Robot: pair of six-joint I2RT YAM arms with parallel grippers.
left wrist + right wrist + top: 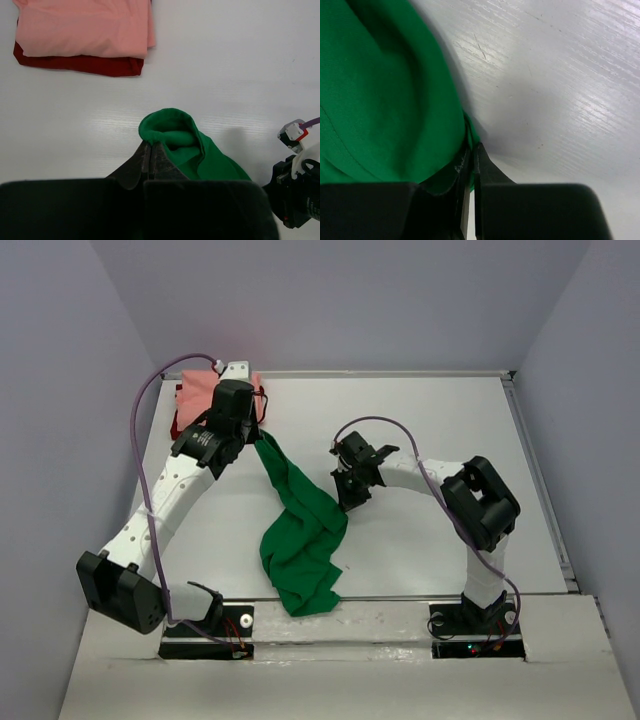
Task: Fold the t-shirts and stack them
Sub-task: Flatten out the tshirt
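Note:
The bright green t-shirt lies bunched in a long strip from the table's middle down to the near edge. My left gripper is shut on its upper end, a green fold pinched between the jaws. My right gripper is shut on the shirt's right edge, where green cloth fills the left of the right wrist view. The salmon pink t-shirt lies folded on the dark red t-shirt at the far left corner, partly hidden by my left arm.
A raised rim runs along the table's right side and back. Grey walls stand close on both sides. The right arm's wrist and purple cable show in the left wrist view.

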